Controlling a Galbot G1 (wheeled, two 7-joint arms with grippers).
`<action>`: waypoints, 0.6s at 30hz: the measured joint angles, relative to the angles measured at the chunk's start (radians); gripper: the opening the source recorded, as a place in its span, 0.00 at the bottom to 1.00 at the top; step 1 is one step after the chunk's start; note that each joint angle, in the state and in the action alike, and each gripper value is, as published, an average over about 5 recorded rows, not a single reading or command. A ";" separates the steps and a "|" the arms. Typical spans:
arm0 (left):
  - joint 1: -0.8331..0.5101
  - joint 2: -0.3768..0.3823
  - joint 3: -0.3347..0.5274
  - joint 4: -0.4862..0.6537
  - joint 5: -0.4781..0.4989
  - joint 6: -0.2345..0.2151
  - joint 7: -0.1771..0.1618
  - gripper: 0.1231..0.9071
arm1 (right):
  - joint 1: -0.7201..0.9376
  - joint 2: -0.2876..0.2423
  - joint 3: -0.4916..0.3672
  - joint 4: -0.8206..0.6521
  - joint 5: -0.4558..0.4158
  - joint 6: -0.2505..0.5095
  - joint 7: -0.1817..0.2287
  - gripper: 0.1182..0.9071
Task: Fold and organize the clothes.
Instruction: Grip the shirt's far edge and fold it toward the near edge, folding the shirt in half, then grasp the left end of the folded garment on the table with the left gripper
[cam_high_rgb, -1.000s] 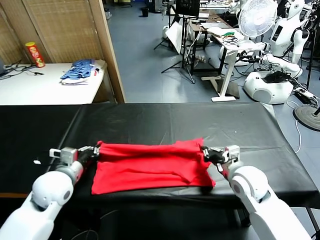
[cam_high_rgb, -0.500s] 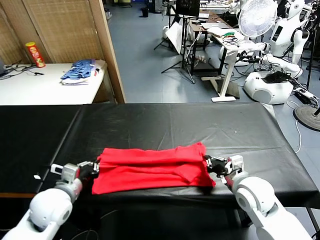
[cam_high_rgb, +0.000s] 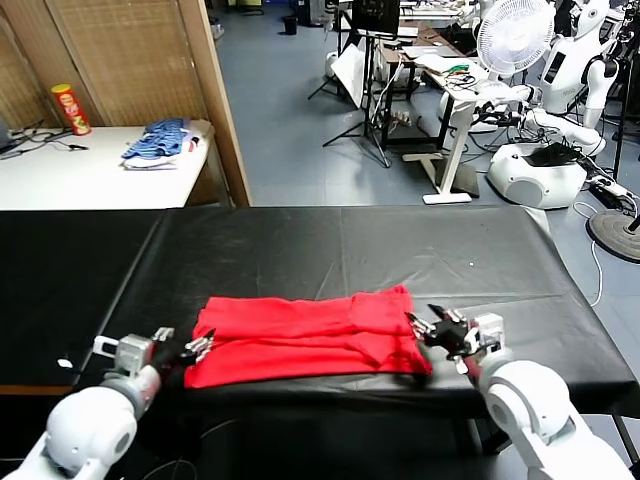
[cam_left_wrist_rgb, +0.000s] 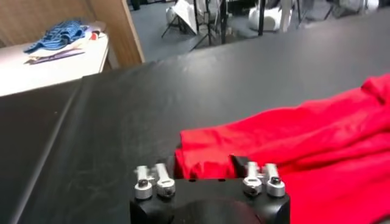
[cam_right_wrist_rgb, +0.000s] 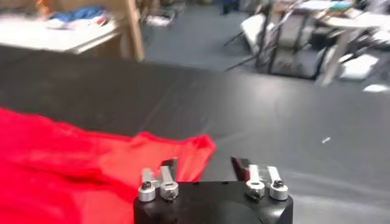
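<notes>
The red T-shirt (cam_high_rgb: 305, 334) lies folded lengthwise near the front edge of the black table (cam_high_rgb: 330, 240), flat so the fold holds. My left gripper (cam_high_rgb: 197, 347) and right gripper (cam_high_rgb: 425, 326) flank its two ends, jaws spread, gripping nothing, so the cloth rests undisturbed.

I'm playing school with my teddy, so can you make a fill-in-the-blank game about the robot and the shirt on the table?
1. The T-shirt lying on the table is bright ____.
2. The cloth covering the table is ____.
3. The left claw and the right claw sit at the shirt's two ends, and both are ____.
4. On the white side table lies a pile of ____ striped garments.

Missing words: red; black; open; blue
</notes>
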 joint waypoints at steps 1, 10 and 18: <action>-0.015 -0.007 0.003 0.008 -0.018 -0.004 -0.006 0.85 | 0.018 0.015 -0.011 -0.020 -0.015 0.000 -0.002 0.86; -0.179 -0.084 0.063 0.163 -0.164 -0.076 -0.081 0.86 | 0.119 0.129 -0.091 -0.203 -0.080 0.035 -0.025 0.85; -0.240 -0.126 0.091 0.296 -0.195 -0.083 -0.054 0.77 | 0.144 0.195 -0.106 -0.292 -0.106 0.065 -0.031 0.70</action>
